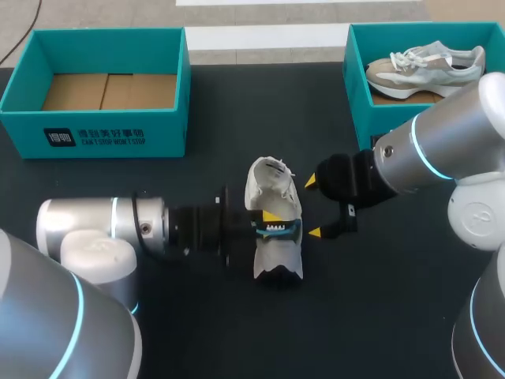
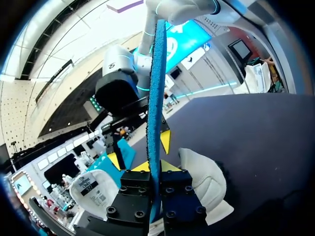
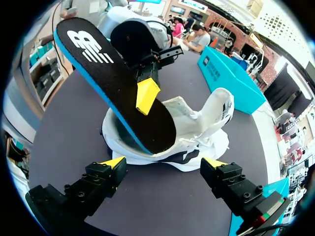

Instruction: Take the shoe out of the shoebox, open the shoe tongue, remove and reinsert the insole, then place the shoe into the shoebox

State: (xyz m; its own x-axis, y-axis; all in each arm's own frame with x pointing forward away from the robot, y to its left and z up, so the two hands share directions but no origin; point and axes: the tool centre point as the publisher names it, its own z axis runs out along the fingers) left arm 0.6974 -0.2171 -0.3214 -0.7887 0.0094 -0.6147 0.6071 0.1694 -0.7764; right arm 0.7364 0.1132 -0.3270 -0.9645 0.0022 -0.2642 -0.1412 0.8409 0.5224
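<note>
A white shoe (image 1: 276,225) lies on the dark table, its opening facing up. My left gripper (image 1: 267,223) comes in from the left and is shut on the insole (image 1: 278,230), which stands edge-on with its lower end in the shoe. In the left wrist view the blue insole (image 2: 156,98) rises straight up between the fingers of my left gripper (image 2: 156,167), beside the shoe (image 2: 204,182). The right wrist view shows the insole's black top (image 3: 113,83) slanting out of the shoe (image 3: 197,132). My right gripper (image 3: 164,164) stands open just short of the shoe, holding nothing.
A teal shoebox (image 1: 95,134) with a cardboard floor stands at the back left. Another teal box (image 1: 355,87) at the back right holds a beige-and-white shoe (image 1: 426,67). My right arm passes in front of that box.
</note>
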